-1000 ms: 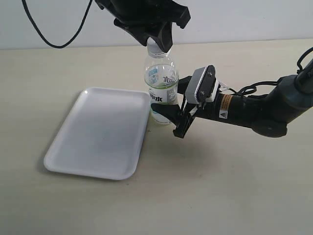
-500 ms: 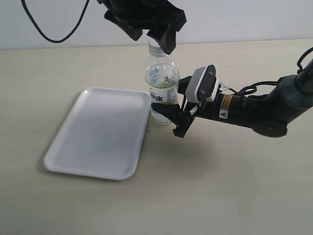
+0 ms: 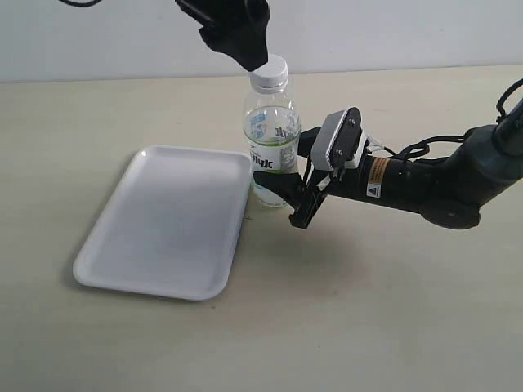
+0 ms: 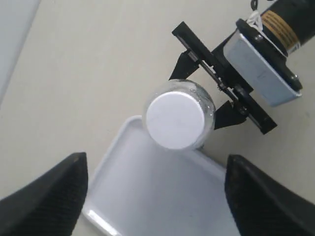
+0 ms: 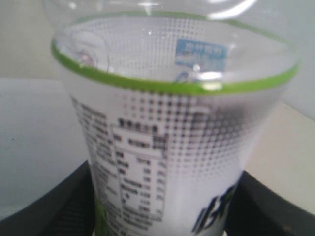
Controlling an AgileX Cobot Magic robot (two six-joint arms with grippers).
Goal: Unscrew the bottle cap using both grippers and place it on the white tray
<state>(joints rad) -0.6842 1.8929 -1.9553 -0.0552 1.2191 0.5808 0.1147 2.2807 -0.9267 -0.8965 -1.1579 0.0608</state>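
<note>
The clear bottle (image 3: pixel 272 139) with its white and green label stands upright on the table, just right of the white tray (image 3: pixel 163 220). The white bottle cap (image 3: pixel 268 73) sits on its neck and shows from above in the left wrist view (image 4: pixel 174 119). My right gripper (image 3: pixel 286 167) is shut on the bottle's lower body, a black finger on each side of the label (image 5: pixel 162 206). My left gripper (image 3: pixel 241 49) hangs above and left of the cap, open (image 4: pixel 157 161) and holding nothing, its fingers (image 4: pixel 49 196) wide apart over the tray's corner (image 4: pixel 138 206).
The right arm (image 3: pixel 425 184) lies low across the table from the right, with cables (image 3: pixel 409 151) behind its wrist. A pale wall runs along the table's far edge. Bare tabletop lies in front of the tray and bottle.
My left gripper has opened, let go of the cap and risen up and to the left. The cap stays on the bottle. The right gripper and bottle have not moved.
</note>
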